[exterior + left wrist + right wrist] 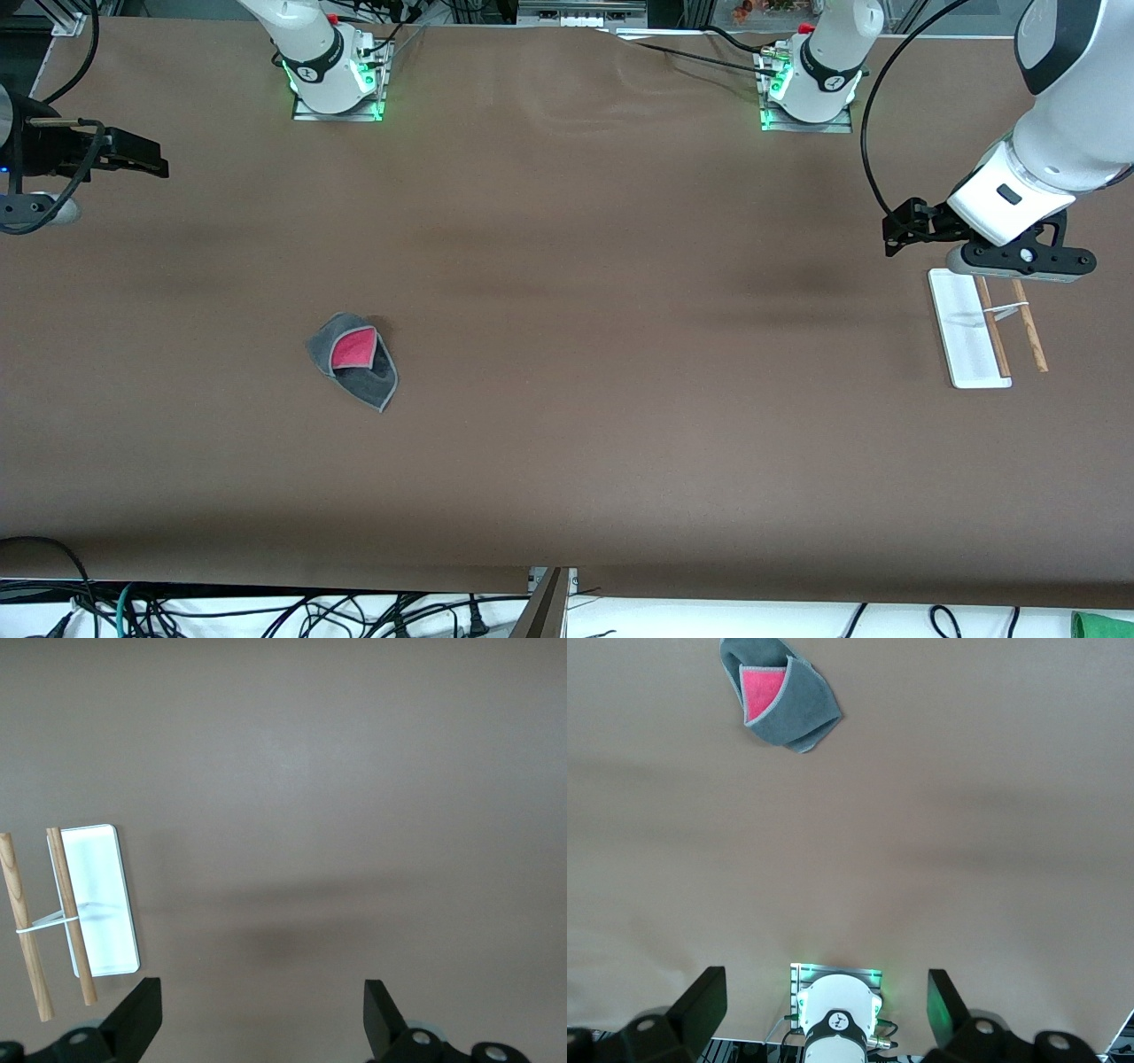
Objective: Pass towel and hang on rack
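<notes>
Both arms wait raised, left tool (257,1019) and right tool (824,1010) spread wide, empty.

High front camera, facing both arm bases across brown counter (567,443). Wrist cameras looking down: left sharing white-based wooden-rod rack (967,341) (102,904), right sharing grey pink-patched towel (354,359) (780,700).

Towel (354,359) lies crumpled — well apart from the rack (983,328).

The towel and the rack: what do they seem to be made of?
The towel: soft woven cloth, matte grey with a pink patch, folded and creased. The rack: apparently smooth white plastic or painted base, two bare wooden rods showing brown grain, thin metal-looking crosspiece.
</notes>
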`<state>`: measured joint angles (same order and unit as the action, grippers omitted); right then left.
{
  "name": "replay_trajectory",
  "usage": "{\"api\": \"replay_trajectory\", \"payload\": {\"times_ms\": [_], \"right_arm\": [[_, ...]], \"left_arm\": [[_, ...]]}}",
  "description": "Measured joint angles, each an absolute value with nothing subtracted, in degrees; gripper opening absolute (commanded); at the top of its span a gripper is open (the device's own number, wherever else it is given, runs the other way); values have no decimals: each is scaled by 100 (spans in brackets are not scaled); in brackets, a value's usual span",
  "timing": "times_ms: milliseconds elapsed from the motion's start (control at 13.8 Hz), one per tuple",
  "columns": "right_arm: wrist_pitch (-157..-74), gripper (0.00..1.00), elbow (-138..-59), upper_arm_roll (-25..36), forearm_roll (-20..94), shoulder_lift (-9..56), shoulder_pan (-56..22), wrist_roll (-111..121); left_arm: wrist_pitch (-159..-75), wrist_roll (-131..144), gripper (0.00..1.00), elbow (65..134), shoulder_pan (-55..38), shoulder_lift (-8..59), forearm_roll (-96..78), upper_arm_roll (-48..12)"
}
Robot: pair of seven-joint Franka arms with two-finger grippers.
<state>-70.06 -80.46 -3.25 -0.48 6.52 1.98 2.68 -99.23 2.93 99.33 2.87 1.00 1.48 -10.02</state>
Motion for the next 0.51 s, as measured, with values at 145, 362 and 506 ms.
{"api": "replay_trajectory", "payload": {"times_ms": [145, 362, 506], "right_arm": [[-7020, 100, -8046, -326, -48, 652, 198, 268], [-7059, 100, -8045, -327, -48, 652, 193, 267], [-7062, 100, -8045, -327, -48, 652, 192, 268]], "left_arm": [[-9923, 293, 100, 9933, 287, 100, 148, -1002], [-9921, 293, 100, 9933, 287, 100, 148, -1002], [-9921, 293, 100, 9933, 287, 100, 148, -1004]]}}
